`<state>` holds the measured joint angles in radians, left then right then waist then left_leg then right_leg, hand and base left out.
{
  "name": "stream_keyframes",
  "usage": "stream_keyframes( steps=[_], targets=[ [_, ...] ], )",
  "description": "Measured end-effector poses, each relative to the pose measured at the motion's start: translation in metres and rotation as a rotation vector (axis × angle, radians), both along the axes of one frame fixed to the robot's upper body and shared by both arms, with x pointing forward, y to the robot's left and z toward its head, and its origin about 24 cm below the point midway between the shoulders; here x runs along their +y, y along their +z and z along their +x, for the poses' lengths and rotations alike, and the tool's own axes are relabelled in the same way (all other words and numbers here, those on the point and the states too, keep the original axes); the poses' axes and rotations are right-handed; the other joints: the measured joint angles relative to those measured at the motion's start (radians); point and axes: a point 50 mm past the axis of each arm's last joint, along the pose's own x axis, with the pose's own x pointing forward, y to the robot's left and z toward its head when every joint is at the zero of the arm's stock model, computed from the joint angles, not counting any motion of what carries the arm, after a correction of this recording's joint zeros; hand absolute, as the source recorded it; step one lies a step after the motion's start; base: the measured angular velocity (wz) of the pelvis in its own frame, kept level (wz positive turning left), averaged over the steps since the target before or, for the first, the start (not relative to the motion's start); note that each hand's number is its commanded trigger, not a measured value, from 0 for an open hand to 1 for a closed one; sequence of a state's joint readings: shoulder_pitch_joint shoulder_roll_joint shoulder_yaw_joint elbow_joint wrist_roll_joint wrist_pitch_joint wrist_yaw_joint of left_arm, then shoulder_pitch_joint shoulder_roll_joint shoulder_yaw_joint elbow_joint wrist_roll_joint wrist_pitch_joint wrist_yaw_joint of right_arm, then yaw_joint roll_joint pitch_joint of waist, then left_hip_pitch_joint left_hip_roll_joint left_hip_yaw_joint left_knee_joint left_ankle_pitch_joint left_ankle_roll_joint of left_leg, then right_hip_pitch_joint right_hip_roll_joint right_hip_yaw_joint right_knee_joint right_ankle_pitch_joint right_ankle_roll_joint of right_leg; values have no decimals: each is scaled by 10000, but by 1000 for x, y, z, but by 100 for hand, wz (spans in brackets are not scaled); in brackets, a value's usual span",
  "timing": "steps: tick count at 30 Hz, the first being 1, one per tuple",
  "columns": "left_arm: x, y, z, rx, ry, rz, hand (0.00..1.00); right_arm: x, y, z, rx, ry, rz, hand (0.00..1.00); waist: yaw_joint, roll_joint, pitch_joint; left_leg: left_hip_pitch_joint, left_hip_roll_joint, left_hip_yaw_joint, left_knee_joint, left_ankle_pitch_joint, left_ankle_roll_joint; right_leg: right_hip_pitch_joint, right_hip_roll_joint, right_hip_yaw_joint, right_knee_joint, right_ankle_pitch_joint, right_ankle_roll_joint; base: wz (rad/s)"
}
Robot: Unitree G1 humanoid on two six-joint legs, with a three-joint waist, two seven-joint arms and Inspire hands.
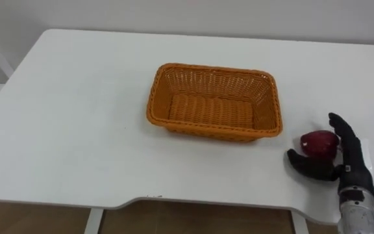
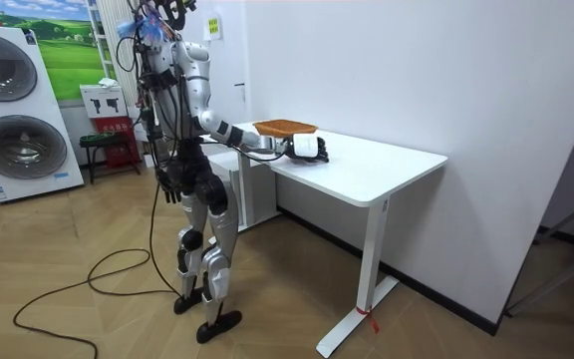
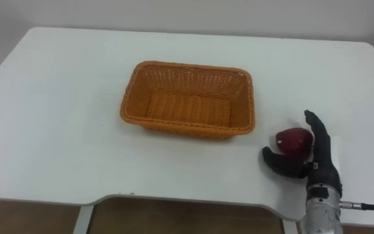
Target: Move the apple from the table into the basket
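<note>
1. Table point(image 1: 76, 130): white top; the robot stands at its near edge, in the room view.
2. Basket point(image 1: 156, 97): orange wicker, rectangular, mid-table, nothing inside.
3. Apple point(image 1: 318, 143): dark red, resting on the table to the right of the basket and clear of it.
4. Right hand point(image 1: 346, 159): spread wide about the apple, with the fingers straight along its right side and the thumb low at its near left.
5. Left hand point(image 2: 170, 185): hangs at the robot's side in the room view; it is open.
</note>
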<state>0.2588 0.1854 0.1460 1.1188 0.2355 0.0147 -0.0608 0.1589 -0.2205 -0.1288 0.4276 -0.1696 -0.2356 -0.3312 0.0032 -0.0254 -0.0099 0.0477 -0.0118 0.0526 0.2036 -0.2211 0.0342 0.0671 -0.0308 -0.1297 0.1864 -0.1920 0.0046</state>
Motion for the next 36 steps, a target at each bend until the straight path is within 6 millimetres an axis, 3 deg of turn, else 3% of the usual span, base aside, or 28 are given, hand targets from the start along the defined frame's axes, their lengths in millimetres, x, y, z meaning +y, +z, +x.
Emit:
stream_keyframes(
  steps=[8,21,23,25,29,32,36],
  targets=[
    [0,0,0,31,-99,89,0,-14,-2,-1,-122,-764,-232,100,15,-29,-18,12,9,-76,-32,-3,-5,51,14,-102,-30,0,0,2],
    [-1,0,3,-177,-187,95,0,-11,8,5,-748,-1112,-263,100,65,-24,18,-43,9,30,-68,-2,-4,-148,16,0,21,3,-4,-2],
    [-3,-1,1,-122,-151,38,0,-7,15,9,-1014,-1055,-305,100,93,69,100,-44,3,99,-69,0,-1,-165,17,59,22,13,2,-11],
    [-3,-1,1,-41,-128,21,0,-3,22,14,-1361,-956,-259,100,99,134,130,-41,4,138,-83,2,0,-201,14,75,27,12,3,-7],
    [-3,-1,2,-75,-84,31,0,7,52,25,-2618,-406,-596,100,252,141,99,-120,12,226,-92,7,0,-336,23,169,27,12,3,-6],
    [-3,-1,1,-7,-73,32,0,13,63,30,-3116,-146,-784,100,327,17,43,-112,11,225,-88,7,-1,-311,24,166,5,12,3,0],
    [-4,-2,3,4,-232,-1,0,23,77,41,-3646,268,-761,100,344,-30,46,-115,6,225,-89,7,0,-318,22,189,-1,16,9,0]
  ],
)
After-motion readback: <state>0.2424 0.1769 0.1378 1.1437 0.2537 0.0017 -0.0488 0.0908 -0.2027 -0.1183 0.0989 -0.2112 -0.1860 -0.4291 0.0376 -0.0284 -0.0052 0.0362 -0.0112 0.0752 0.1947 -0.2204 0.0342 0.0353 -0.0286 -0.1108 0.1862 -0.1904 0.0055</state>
